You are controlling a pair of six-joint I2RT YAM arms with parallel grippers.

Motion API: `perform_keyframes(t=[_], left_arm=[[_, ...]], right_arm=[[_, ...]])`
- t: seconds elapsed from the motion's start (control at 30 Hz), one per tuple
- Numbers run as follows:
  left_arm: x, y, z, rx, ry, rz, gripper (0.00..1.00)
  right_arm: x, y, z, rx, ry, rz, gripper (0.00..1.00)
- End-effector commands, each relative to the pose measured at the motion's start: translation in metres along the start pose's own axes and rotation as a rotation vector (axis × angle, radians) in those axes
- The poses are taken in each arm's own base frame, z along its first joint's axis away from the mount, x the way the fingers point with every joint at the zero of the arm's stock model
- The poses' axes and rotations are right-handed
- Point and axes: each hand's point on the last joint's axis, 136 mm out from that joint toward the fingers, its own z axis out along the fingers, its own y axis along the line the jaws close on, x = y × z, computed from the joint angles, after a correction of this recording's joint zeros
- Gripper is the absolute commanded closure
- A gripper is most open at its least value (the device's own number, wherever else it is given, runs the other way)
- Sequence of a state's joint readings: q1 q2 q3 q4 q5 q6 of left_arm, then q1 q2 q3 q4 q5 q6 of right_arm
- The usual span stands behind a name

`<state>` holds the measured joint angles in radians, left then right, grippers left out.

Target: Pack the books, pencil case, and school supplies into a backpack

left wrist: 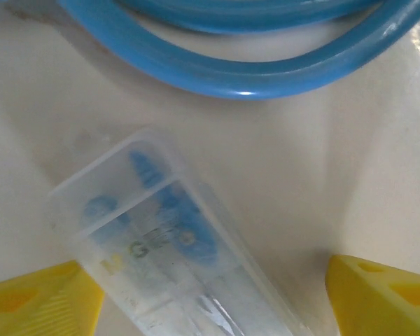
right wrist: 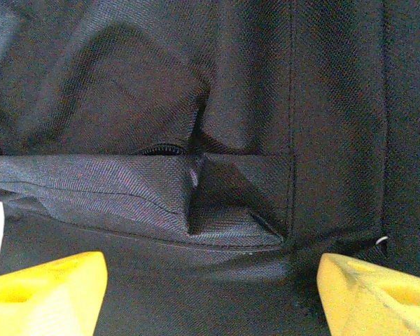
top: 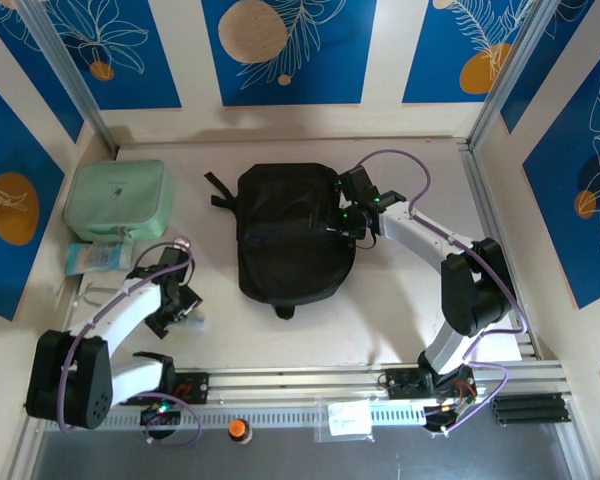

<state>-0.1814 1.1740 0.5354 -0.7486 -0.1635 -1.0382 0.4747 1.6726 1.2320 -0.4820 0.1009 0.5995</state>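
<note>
Early stage: backpack (top: 290,235) lies mid-tabletop (top: 400,300), mint-green case (top: 120,198) and small supplies (top: 95,255) sit outside it at left. Left tool (left wrist: 210,294), spread, straddles clear plastic box (left wrist: 168,245) below a blue hose (left wrist: 245,77). Right tool (right wrist: 210,287), spread, hovers over backpack fabric near a zipper (right wrist: 161,149). Box print maybe "M G", blurred

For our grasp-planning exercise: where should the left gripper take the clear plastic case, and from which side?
Take the clear plastic case across its long side walls, from above: it lies flat, long and narrow. It sits skewed to the left gripper, so likely turn the wrist first.
</note>
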Motion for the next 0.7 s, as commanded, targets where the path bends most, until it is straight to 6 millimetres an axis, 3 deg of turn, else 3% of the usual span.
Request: perform_keyframes(t=[0.0,0.37,0.5,0.67], left_arm=[[-0.008,-0.011,-0.003,0.035,-0.009,0.019,0.29],[-0.008,-0.012,0.001,0.02,0.001,0.058,0.6],[-0.01,-0.02,-0.006,0.055,0.002,0.062,0.63],[-0.016,-0.046,-0.034,0.177,0.001,0.08,0.64]], right_arm=[[0.002,0.0,-0.001,-0.008,0.009,0.014,0.21],[0.001,-0.002,-0.001,0.0,0.008,0.019,0.22],[0.001,-0.004,-0.002,0.004,0.005,0.019,0.22],[0.002,0.003,-0.008,-0.04,-0.008,0.018,0.22]])
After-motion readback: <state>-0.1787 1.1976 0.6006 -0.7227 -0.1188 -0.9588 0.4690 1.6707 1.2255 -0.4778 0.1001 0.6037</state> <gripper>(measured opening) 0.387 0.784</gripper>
